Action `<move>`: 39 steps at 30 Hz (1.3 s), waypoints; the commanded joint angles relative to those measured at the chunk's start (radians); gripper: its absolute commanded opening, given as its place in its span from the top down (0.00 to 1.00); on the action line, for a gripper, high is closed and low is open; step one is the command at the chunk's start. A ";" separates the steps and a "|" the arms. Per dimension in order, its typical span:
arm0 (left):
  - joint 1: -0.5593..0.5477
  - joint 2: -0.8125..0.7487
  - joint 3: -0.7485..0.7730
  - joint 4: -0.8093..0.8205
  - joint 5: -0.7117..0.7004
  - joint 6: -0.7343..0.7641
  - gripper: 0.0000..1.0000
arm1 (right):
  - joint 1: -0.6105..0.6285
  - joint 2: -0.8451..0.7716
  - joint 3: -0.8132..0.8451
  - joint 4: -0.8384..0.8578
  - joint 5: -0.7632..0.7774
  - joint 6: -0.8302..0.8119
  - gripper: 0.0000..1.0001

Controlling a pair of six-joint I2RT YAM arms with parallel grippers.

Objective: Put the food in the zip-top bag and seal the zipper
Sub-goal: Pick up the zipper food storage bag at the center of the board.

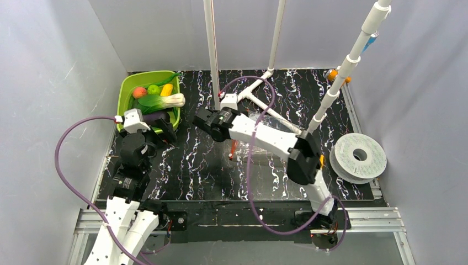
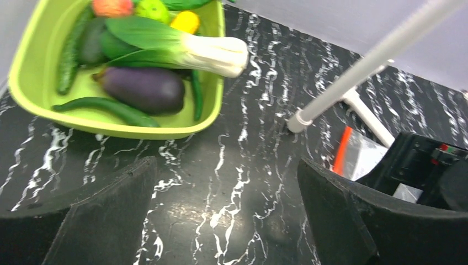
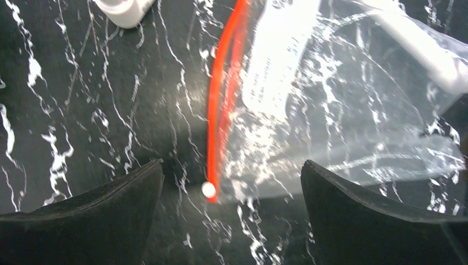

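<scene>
Right pincer (image 3: 230, 168) spread wide, empty, over the zip-top bag (image 3: 342, 110). Zipper (image 3: 223, 94) lies between its fingers, long axis running straight ahead, bag body to the right. Left pincer (image 2: 226, 165) also wide, empty; food (image 2: 143, 88) in green tub (image 2: 33, 94) ahead-left, nearer that arm.

Basin (image 1: 122, 94) at upper left of counter (image 1: 204, 171), food (image 1: 165, 101) inside it. Zip-top bag (image 3: 353, 121) flat on counter near centre, right of basin; zipper (image 3: 219, 110) along its left edge. Spool (image 1: 359, 158) at right edge, well apart from bag.
</scene>
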 commanded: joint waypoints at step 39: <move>-0.054 0.091 0.054 -0.060 -0.023 -0.026 0.00 | -0.049 0.181 0.040 -0.061 0.223 -0.230 0.99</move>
